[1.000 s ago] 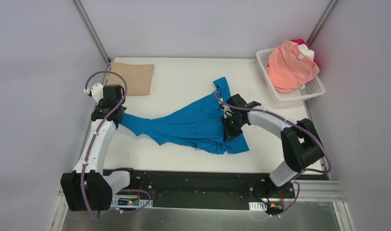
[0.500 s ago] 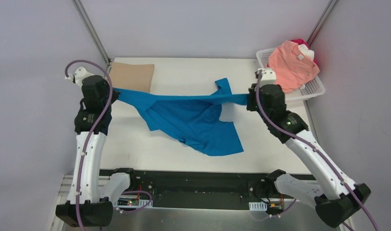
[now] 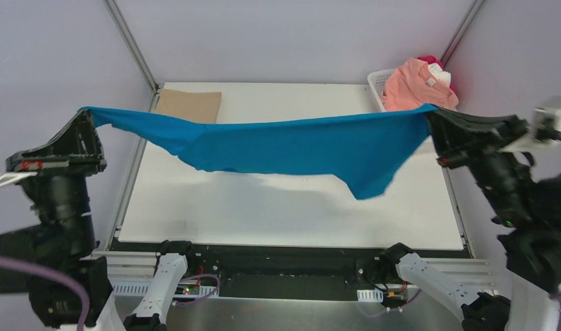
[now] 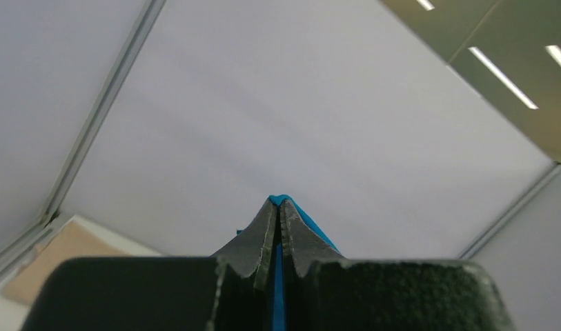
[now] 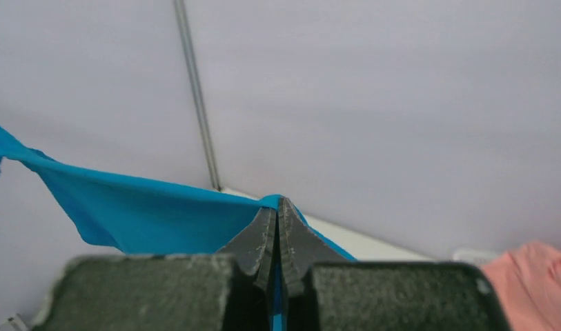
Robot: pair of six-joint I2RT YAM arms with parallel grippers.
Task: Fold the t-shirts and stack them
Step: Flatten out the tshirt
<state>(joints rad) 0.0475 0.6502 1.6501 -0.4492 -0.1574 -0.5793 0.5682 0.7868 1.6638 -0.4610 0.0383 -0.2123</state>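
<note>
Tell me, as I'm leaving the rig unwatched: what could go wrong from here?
1. The left pincer and right pincer each pinch only a thin edge of the blue shirt, which is stretched in the air; it may slip out.
2. The shirt hangs lower toward the right, so it could land creased.
3. In the top view its right end looks close to the basket and might snag it.

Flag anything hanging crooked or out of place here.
The blue t-shirt, stretched in the air between the left gripper and right gripper, hangs unevenly: one flap droops well lower near the right end. The salmon-pink shirt lies heaped over the basket.
</note>
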